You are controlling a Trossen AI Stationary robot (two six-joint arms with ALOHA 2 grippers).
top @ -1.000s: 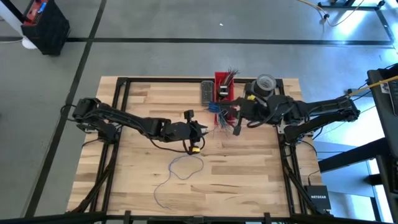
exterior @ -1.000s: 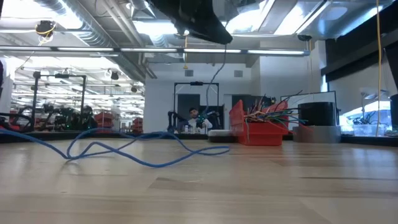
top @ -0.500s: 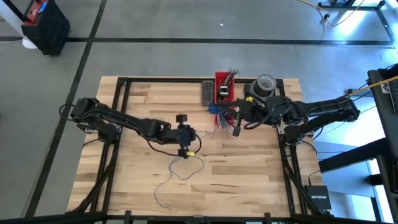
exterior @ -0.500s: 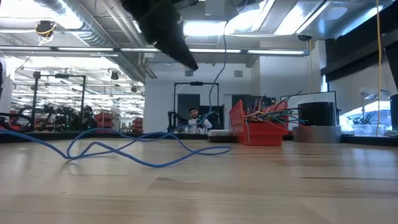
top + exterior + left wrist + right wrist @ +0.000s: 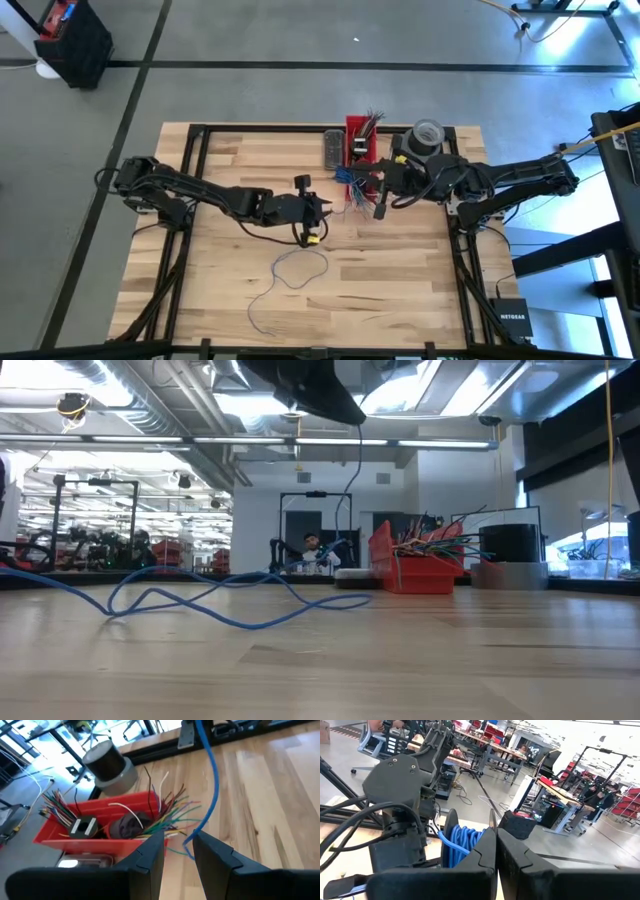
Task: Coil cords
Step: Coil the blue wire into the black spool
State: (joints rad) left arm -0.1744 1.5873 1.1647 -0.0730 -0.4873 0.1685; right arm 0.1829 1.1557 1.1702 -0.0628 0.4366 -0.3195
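A thin blue cord (image 5: 290, 272) lies in loose loops on the wooden table, near its middle; it also shows in the low view (image 5: 200, 600). One strand (image 5: 215, 780) rises off the table and runs down past the tips of my left gripper (image 5: 178, 847), which is open with a narrow gap. My left gripper (image 5: 325, 208) hovers above the table's middle. My right gripper (image 5: 368, 185) is just to its right, by the red bin, with its fingers shut (image 5: 496, 845). A coil of blue cord (image 5: 457, 842) sits right beside those fingers. My left gripper: the blue strand's lower end (image 5: 189, 840) lies in front of the gap between the fingers, and I cannot tell whether they touch it. My right gripper is shut beside the blue coil's loops (image 5: 465, 845). Its own fingers hide the place of contact. The coil is lifted clear of the table.
A red bin (image 5: 358, 140) with multicoloured wire ends (image 5: 170, 817) stands at the far middle of the table. A grey tape roll (image 5: 427, 135) is to its right and a grey flat block (image 5: 332, 148) to its left. Bare wood lies near and left.
My left gripper turned about over the table's middle, then turned back to where it was a second ago. The cord's loops on the table have stayed in place.
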